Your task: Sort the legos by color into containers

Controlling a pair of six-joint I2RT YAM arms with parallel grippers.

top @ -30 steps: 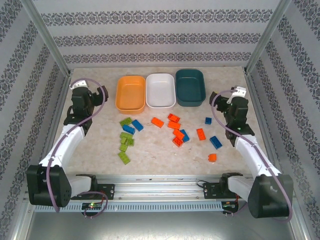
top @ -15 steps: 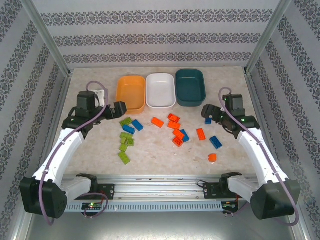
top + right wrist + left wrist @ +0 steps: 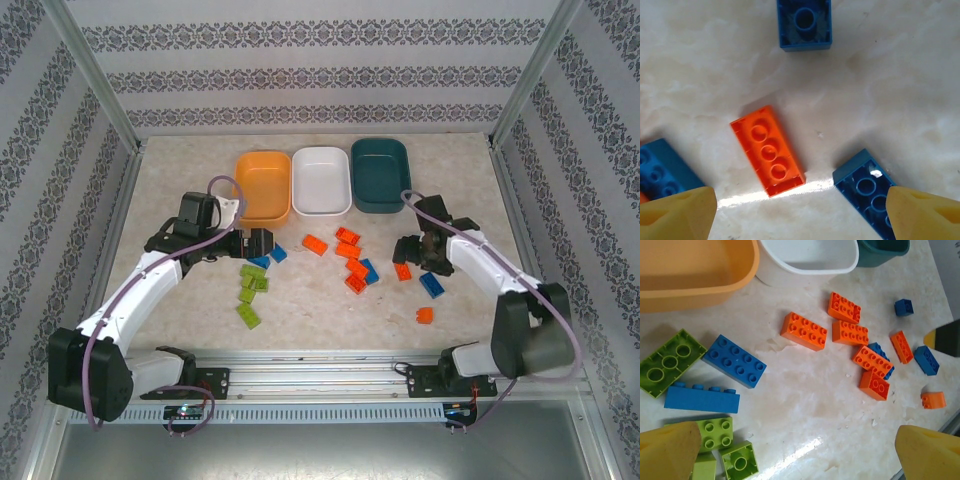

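Inward both arms bend (fingers spread).

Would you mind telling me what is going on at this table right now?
Two robot arms are sorting lego bricks by colour into the orange tub, white tub and teal tub, which all look empty. Every brick lies on the table. The left gripper hovers open over the green bricks and blue bricks near the orange tub. The right gripper hangs open above an orange brick lying studs-down between blue ones. Neither holds anything.
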